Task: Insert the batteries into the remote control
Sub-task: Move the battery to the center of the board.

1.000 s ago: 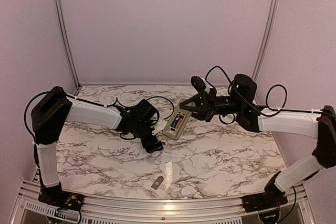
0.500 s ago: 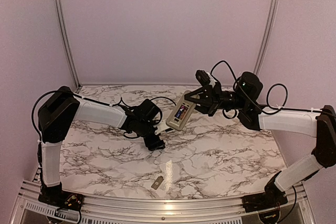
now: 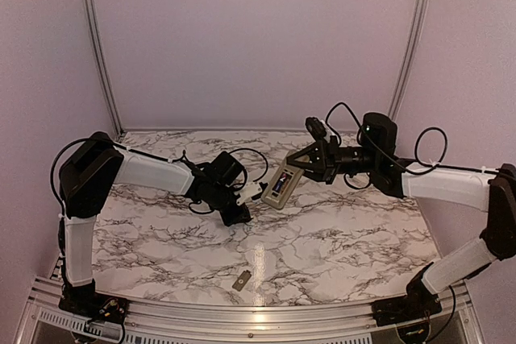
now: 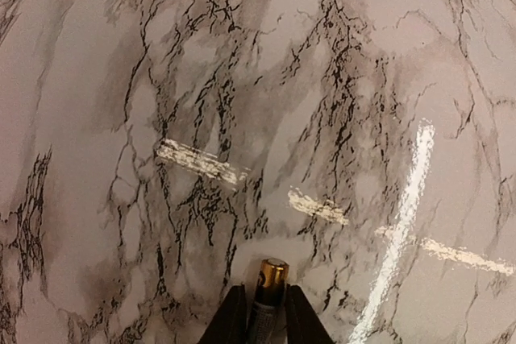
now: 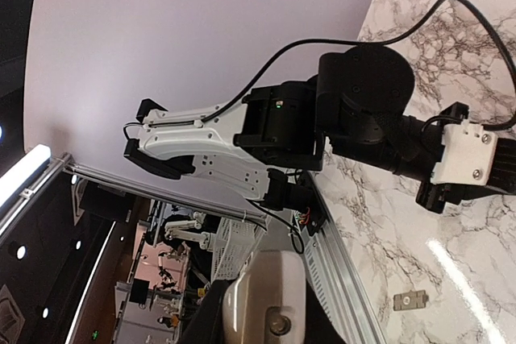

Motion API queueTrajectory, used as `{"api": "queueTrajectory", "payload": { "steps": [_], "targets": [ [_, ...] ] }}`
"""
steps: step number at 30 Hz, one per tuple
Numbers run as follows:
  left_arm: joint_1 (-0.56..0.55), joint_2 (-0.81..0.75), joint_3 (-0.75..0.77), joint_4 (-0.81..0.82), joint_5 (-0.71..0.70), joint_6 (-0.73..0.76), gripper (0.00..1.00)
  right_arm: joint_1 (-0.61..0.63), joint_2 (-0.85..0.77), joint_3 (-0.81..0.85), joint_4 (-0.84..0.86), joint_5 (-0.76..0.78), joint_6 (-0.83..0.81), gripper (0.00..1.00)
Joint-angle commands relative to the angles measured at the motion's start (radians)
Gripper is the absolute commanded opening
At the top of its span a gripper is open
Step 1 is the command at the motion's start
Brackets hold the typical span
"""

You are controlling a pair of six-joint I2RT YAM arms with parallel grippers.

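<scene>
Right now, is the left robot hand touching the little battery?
Touching. The left wrist view shows the battery in the left gripper, a finger on each side, still closing on it.

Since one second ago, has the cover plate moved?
No. The cover plate still lies just left of the glare streak, near the front rail.

a robotics lab, set up as a closed test booth. plain pale lilac walls with aluminium corner posts box in a marble-patterned tabletop, and an aluminium rail runs along the bottom of the top view. at the lower left of the right wrist view, a dim hall shows other white robot arms and ceiling lights.
</scene>
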Motion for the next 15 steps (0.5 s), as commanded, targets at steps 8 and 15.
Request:
{"api": "queueTrajectory", "payload": {
  "steps": [8, 15],
  "targets": [
    [0.011, -0.168, -0.217, -0.113, -0.07, -0.294, 0.05, -0.02, 0.013, -0.042, -0.131, 0.002, -0.275, 0.0],
    [0.011, -0.237, -0.286, -0.196, -0.121, -0.288, 0.03, -0.02, 0.041, -0.082, -0.072, -0.029, -0.333, 0.0]
  ]
}}
